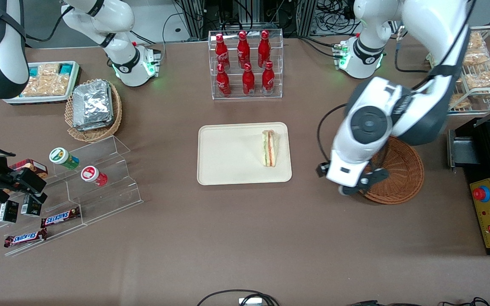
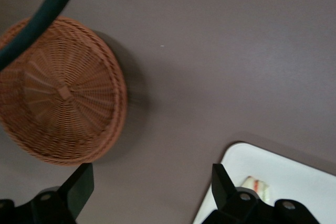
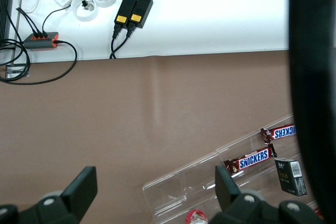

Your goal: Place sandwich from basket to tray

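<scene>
The sandwich (image 1: 270, 148), a wrapped wedge with green and orange-red filling, lies on the cream tray (image 1: 228, 157), at the tray's end nearest the working arm. The reddish-brown wicker basket (image 1: 400, 176) stands beside the tray toward the working arm's end and holds nothing visible. My gripper (image 1: 357, 183) hangs above the table between tray and basket, at the basket's rim. In the left wrist view the gripper (image 2: 150, 174) is open over bare brown table with nothing between its fingers; the basket (image 2: 63, 93), the tray's corner (image 2: 286, 169) and a bit of the sandwich (image 2: 257, 186) show there.
A clear rack of red bottles (image 1: 245, 63) stands farther from the camera than the tray. Toward the parked arm's end are a tan basket of foil packets (image 1: 93, 106), a white snack tray (image 1: 47, 80) and an acrylic stand (image 1: 79, 187). A black control box (image 1: 489, 208) sits beside the basket.
</scene>
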`<state>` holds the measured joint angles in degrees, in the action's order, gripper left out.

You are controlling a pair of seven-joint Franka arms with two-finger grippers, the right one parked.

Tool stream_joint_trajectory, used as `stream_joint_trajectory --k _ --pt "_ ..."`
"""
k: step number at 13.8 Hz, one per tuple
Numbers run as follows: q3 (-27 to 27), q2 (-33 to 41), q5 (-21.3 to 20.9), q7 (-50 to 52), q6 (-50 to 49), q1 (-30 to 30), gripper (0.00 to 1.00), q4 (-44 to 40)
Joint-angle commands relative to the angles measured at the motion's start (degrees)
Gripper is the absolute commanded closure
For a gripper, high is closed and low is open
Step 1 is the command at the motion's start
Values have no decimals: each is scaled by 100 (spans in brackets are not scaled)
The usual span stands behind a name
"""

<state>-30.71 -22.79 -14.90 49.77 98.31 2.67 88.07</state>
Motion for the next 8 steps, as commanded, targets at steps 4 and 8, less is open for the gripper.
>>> stream_joint_trajectory --k 4,8 --pt "1020 1056 1058 -2485 -979 296 1 0" --pt "1733 1645 1191 -3911 -1638 296 1 0"
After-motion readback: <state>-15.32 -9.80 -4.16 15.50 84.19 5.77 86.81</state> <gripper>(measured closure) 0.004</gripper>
